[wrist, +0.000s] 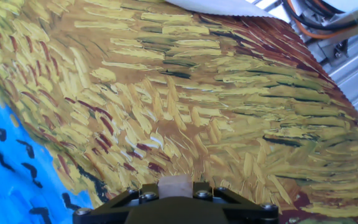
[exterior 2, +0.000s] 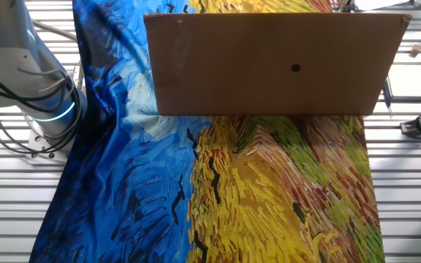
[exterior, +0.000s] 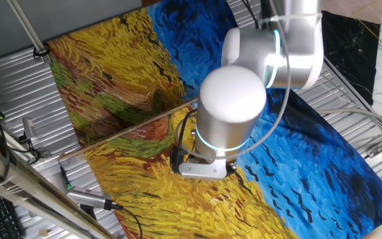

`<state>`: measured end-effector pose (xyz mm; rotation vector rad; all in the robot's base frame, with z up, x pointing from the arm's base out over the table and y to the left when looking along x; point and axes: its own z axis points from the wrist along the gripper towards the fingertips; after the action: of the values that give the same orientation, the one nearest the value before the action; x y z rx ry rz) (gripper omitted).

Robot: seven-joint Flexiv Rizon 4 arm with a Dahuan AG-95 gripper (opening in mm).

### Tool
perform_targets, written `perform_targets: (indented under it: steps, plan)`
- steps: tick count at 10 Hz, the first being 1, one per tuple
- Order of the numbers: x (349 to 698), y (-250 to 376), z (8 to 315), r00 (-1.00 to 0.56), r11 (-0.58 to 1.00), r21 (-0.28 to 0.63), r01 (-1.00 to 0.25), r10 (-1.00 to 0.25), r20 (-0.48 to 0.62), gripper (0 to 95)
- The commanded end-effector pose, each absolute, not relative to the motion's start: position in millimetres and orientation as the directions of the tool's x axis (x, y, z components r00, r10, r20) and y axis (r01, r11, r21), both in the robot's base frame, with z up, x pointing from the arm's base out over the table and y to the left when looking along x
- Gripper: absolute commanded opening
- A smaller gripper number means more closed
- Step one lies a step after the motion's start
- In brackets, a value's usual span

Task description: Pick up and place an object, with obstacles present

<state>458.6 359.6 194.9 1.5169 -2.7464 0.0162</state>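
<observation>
Pale tan and wood-like, the tiny cube [wrist: 176, 185] sits at the bottom centre of the hand view, pinched between the black metal fingers of the gripper [wrist: 176, 193], whose bolted jaw blocks press in on it from both sides. Only its flat, faintly grained front face shows above the dark hardware. Beneath it spreads the painted cloth [wrist: 185, 106], a wheat-field print of thick yellow, ochre and brown brushstrokes, turning to bright blue with small black marks at the lower left of that frame.

In one fixed view the white, rounded robot arm [exterior: 234, 106], ringed with a glowing cyan band, stands over the middle of the cloth, and its bulk hides the fingers and the cube. The long, thin, straight top edge of an upright brown cardboard panel [exterior: 121, 131] runs diagonally across the cloth from the lower left toward the arm, its far end passing behind the arm's body. Ribbed grey metal slats of the table [exterior: 25, 86] frame the cloth at the left.

In the other fixed view the flat brown cardboard panel [exterior 2: 276, 62] with a small dark hole covers the upper middle, with the gripper out of frame.
</observation>
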Motion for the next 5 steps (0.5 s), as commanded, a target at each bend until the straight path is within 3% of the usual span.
perform_targets:
  steps: [1,5]
  plan:
    - [459.9,361.6,193.9,-0.531,0.53,-0.005,-0.848,-0.848,0.013,0.0]
    - [457.6,359.6,194.6,-0.515,0.515,-0.004,-0.857,-0.857,0.015,0.0]
